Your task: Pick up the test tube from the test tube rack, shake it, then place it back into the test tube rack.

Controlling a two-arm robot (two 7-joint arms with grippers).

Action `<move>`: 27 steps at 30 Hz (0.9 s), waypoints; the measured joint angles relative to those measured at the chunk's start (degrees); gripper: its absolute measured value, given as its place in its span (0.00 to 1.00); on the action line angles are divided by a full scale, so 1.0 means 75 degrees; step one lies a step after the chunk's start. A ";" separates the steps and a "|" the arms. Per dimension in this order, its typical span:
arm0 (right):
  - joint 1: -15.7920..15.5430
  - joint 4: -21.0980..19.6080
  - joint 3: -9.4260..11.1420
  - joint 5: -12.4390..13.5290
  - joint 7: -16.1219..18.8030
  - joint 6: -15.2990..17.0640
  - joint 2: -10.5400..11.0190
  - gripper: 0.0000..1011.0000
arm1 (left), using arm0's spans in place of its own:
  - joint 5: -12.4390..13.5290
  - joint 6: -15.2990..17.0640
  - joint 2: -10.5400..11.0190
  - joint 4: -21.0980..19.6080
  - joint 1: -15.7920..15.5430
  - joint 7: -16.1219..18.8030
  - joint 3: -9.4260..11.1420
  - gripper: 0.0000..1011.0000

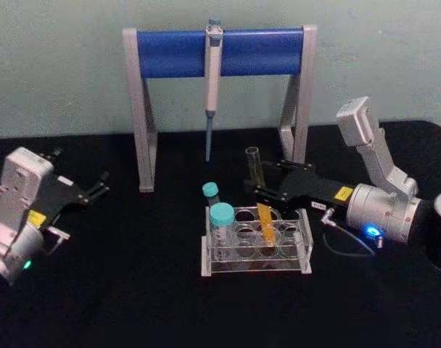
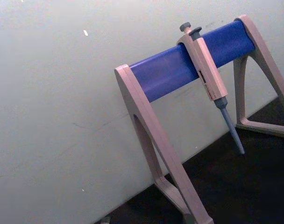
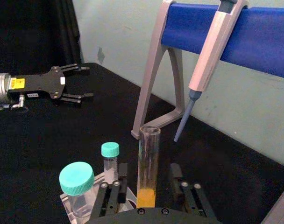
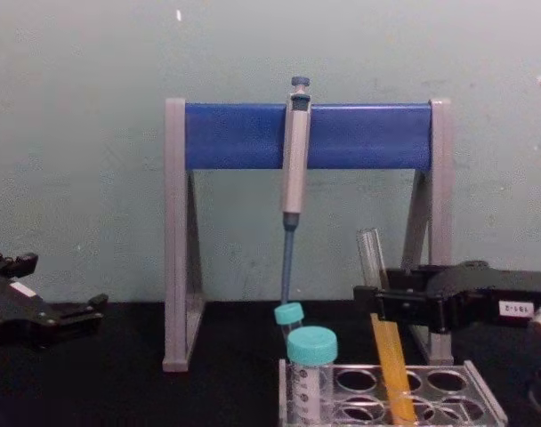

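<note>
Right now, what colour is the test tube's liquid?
Orange-yellow, in the test tube; clearest in the chest view.

Chest view: the test tube rack point(image 4: 480, 378) is cut by the lower edge, and with it the foot of the test tube point(image 4: 391, 365). The right hand point(image 4: 377, 307) covers a band of the tube's middle. The left hand point(image 4: 57, 286) is cut off at the left edge.

Right wrist view: the tube's round bottom lies behind the right hand's body. The pipette point(image 3: 212, 51) loses its top at the upper edge.
</note>
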 joint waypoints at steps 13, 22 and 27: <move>-0.0003 0.0000 0.0000 -0.0003 0.0000 -0.0009 0.0000 0.22 | 0.0000 0.0000 0.0000 0.0000 0.0000 0.0000 0.0000 0.99; -0.0003 0.0000 0.0000 -0.0005 -0.0001 -0.0009 0.0000 0.22 | 0.0000 0.0000 0.0000 0.0000 0.0000 0.0000 0.0000 0.99; -0.0003 0.0000 0.0000 -0.0006 -0.0001 -0.0010 0.0000 0.22 | 0.0000 0.0000 0.0000 0.0000 0.0000 0.0000 0.0001 0.99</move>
